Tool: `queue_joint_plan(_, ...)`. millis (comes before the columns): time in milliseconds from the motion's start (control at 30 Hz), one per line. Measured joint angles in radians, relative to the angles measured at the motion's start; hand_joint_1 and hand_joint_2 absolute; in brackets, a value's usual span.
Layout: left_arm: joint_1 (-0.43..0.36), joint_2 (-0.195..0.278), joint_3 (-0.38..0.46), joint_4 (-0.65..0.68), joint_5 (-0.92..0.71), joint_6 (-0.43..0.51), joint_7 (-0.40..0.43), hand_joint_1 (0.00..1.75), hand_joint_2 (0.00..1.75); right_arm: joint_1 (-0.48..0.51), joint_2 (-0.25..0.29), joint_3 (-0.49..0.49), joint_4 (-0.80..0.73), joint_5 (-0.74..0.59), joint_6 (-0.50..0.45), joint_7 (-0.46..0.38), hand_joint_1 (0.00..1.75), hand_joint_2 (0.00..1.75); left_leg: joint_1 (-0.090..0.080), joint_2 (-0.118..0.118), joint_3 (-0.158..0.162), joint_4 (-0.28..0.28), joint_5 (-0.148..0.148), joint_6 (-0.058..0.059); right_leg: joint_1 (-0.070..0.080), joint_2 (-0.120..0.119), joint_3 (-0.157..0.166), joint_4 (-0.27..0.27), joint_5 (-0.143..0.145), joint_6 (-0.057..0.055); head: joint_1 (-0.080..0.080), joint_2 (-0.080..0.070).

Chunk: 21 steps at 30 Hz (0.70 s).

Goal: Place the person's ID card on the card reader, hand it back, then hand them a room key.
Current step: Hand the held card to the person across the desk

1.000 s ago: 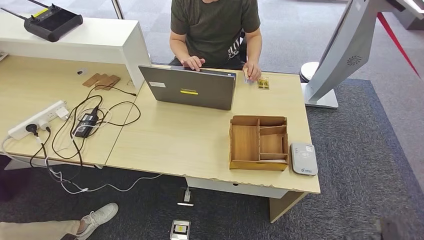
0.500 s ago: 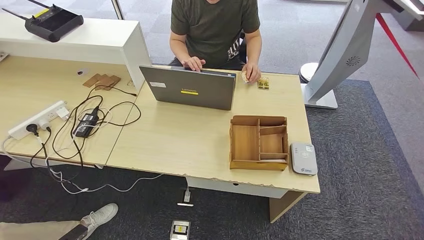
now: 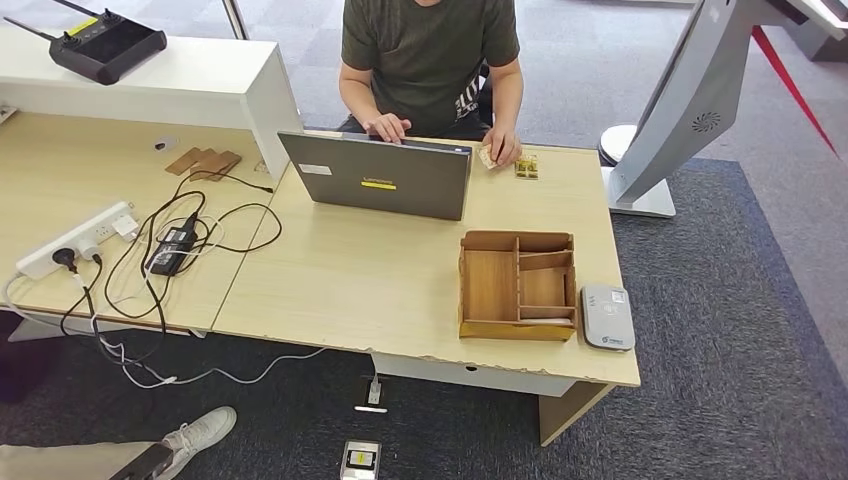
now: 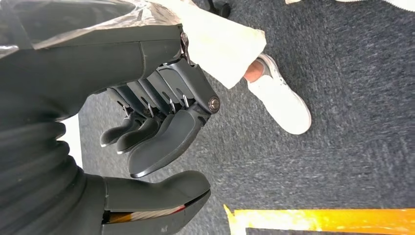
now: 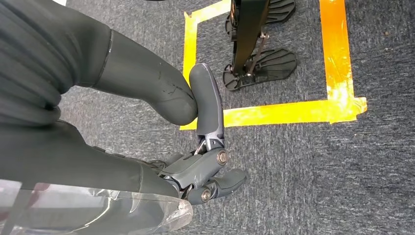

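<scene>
At the far edge of the pale wooden desk point(image 3: 400, 290) a person's hand point(image 3: 503, 146) holds a small tan ID card point(image 3: 487, 157), well apart from the grey card reader point(image 3: 608, 317), so the first step awaits: both hanging hands, left hand point(image 4: 156, 132) loosely apart and empty, right hand point(image 5: 205, 147) curled on nothing, must rise to take it.

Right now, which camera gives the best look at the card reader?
The head view: the grey card reader lies in full sight on the desk, right of the wooden organizer. Both wrist views look down at carpet, showing nothing of it.
</scene>
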Motion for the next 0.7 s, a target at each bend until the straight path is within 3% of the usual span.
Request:
queue_joint_plan(67, 0.001, -0.001, 0.002, 0.000, 0.014, 0.001, 0.000, 1.75, 1.75, 0.000, 0.000, 0.000, 0.002, -0.004, 0.002, 0.000, 1.75, 1.75, 0.000, 0.000, 0.000, 0.000, 0.000, 0.000, 0.000, 0.000, 0.000, 0.000, 0.000, 0.000, 0.000, 0.000)
queue_joint_plan(133, 0.002, -0.001, 0.003, 0.000, 0.020, 0.002, 0.000, 1.75, 1.75, 0.001, 0.000, 0.000, 0.003, -0.006, 0.004, -0.001, 0.94, 1.75, 0.000, 0.000, 0.000, 0.000, 0.000, 0.000, 0.000, 0.000, 0.000, 0.000, 0.000, 0.000, 0.000, 0.000)
queue_joint_plan(167, 0.002, -0.001, 0.003, 0.000, 0.022, 0.002, 0.000, 1.65, 1.75, 0.001, 0.000, 0.000, 0.005, -0.007, 0.004, -0.001, 0.51, 1.75, 0.000, 0.000, 0.000, 0.000, 0.000, 0.000, 0.000, 0.000, 0.000, 0.000, 0.000, 0.000, 0.000, 0.000)
queue_joint_plan(200, 0.002, -0.001, 0.004, 0.000, 0.023, 0.002, 0.000, 1.30, 1.75, 0.001, 0.000, 0.000, 0.006, -0.007, 0.004, -0.001, 0.07, 1.75, 0.000, 0.000, 0.000, 0.000, 0.000, 0.000, 0.000, 0.000, 0.000, 0.000, 0.000, 0.000, 0.000, 0.000)
queue_joint_plan(267, 0.003, -0.002, 0.007, 0.000, 0.035, -0.002, 0.000, 0.43, 1.75, 0.001, 0.001, 0.000, 0.009, -0.008, 0.004, -0.001, 0.00, 1.75, 0.000, 0.000, 0.000, 0.000, 0.000, 0.000, 0.000, 0.000, 0.000, 0.000, 0.000, 0.000, 0.000, 0.000)
queue_joint_plan(300, 0.004, -0.003, 0.011, 0.000, 0.048, -0.008, 0.000, 0.09, 1.75, 0.001, 0.001, 0.000, 0.010, -0.010, 0.004, 0.001, 0.00, 1.75, 0.000, 0.000, 0.000, 0.000, 0.000, 0.000, 0.000, 0.000, 0.000, 0.000, 0.000, 0.000, 0.000, 0.000)
queue_joint_plan(333, 0.005, -0.004, 0.016, 0.000, 0.063, -0.013, 0.000, 0.00, 1.75, 0.001, 0.001, 0.000, 0.011, -0.012, 0.004, 0.003, 0.00, 1.75, 0.000, 0.000, 0.000, 0.000, 0.000, 0.000, 0.000, 0.000, 0.000, 0.000, 0.000, 0.000, 0.000, 0.000)
queue_joint_plan(567, 0.009, -0.013, 0.045, 0.000, 0.056, -0.004, -0.056, 0.00, 1.75, 0.003, 0.005, 0.000, 0.020, -0.030, -0.002, 0.022, 0.00, 1.75, 0.000, 0.000, 0.000, 0.000, 0.000, 0.000, 0.000, 0.000, 0.000, 0.000, 0.000, 0.000, 0.000, 0.000)
queue_joint_plan(700, 0.008, -0.020, 0.054, -0.001, 0.054, -0.001, -0.225, 0.00, 1.75, 0.007, 0.005, -0.001, 0.023, -0.046, -0.023, 0.017, 0.00, 1.75, 0.000, 0.000, 0.000, 0.000, 0.000, 0.000, 0.000, 0.000, 0.000, 0.000, 0.000, 0.000, 0.000, 0.000)
